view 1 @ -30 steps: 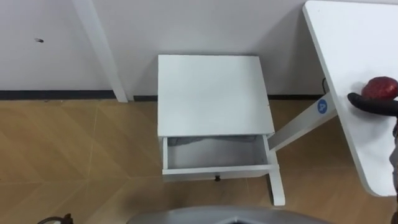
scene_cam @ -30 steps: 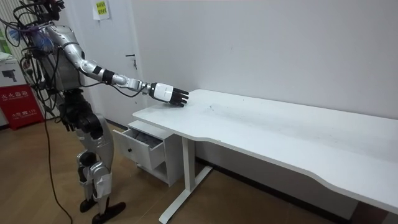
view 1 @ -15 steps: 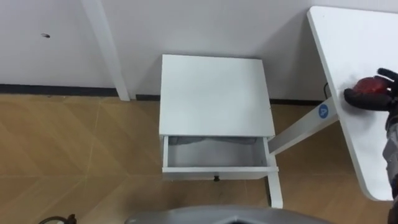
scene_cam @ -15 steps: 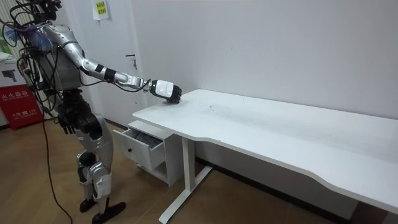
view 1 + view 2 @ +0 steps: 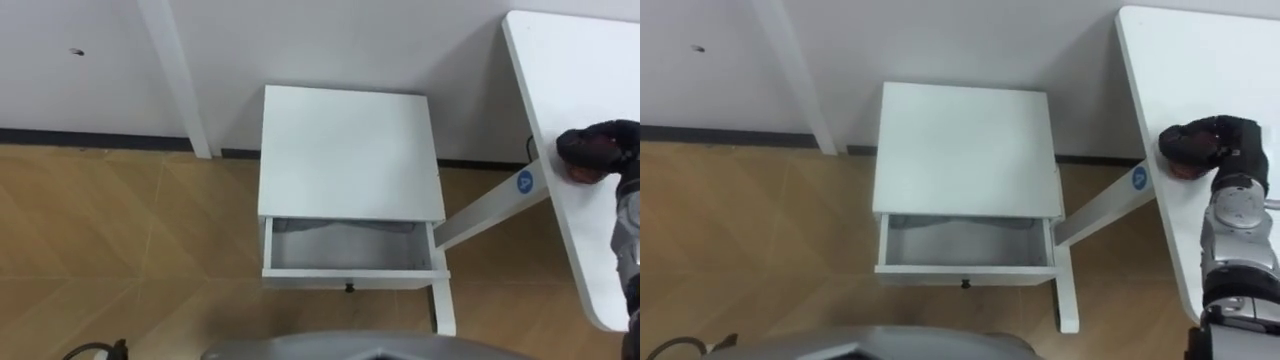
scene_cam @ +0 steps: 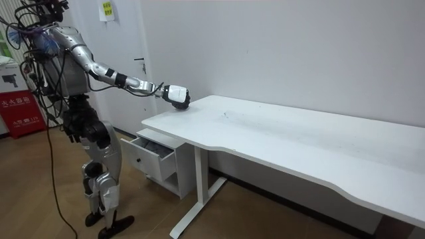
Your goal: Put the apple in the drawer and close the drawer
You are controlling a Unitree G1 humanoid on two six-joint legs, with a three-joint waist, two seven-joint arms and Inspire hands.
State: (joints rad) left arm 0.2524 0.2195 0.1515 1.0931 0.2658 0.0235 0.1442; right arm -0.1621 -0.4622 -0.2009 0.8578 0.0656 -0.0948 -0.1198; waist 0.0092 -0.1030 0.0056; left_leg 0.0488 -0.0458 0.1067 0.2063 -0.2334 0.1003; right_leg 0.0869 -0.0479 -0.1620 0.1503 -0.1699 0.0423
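Apple [image 5: 1183,167] at the right edge of the frame, on the white table [image 5: 1160,60] close to its end, showing as no more than a reddish sliver under dark fingers. Clasped by the right hand [image 5: 1202,138], curled over and around it from above. Cannot tell whether lifted clear of the surface or resting on it.

Judged step: securing the grasp before the carry to the drawer [image 5: 965,245]. Drawer pulled open at lower centre, under the top of a white cabinet [image 5: 965,145], bare inside as far as visible and well apart from the apple.

Possible trouble from here:
- A shallow hold from above on a round, smooth fruit, letting it squirt out on lifting and roll off the table's edge just beside, down to the wooden floor [image 5: 750,240].
- A long sideways carry on an outstretched arm, so a release short of the opening, onto the cabinet top or past the drawer front.
- A brush against the slanted table leg [image 5: 1100,212], standing between table and cabinet.
- An off-centre push on the drawer front when closing, skewing it.

Table smooth, white and bare, with nothing to stop a roll. Herringbone floor below, a white wall with dark skirting across the top, a white upright post [image 5: 790,75] at upper left. In the room view, standing at the left in front of the cabinet, arm stretched to the table's corner.
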